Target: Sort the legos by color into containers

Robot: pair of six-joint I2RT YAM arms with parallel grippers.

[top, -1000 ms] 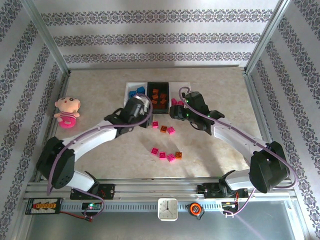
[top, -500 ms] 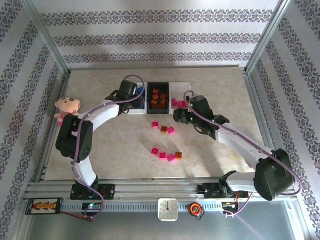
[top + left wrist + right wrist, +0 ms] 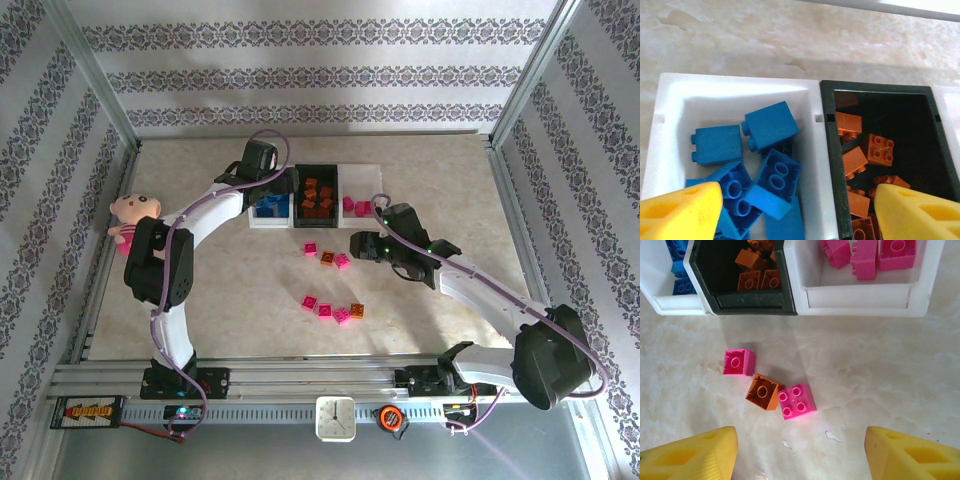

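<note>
Left tool (image 3: 797, 192) stands wide open, empty, above the white bin (image 3: 740, 82) of blue legos (image 3: 770, 125) near the worktop's (image 3: 250, 310) far edge. Right tool (image 3: 800, 432) likewise, over three loose legos (image 3: 762, 391). Bin's near end is cropped.

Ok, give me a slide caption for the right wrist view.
Right claw open over two loose pink legos and one orange lego, in front of the bins.

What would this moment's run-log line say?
left pincer: open, above white bin and black bin | right pincer: open, near loose orange brick | held: nothing
</note>
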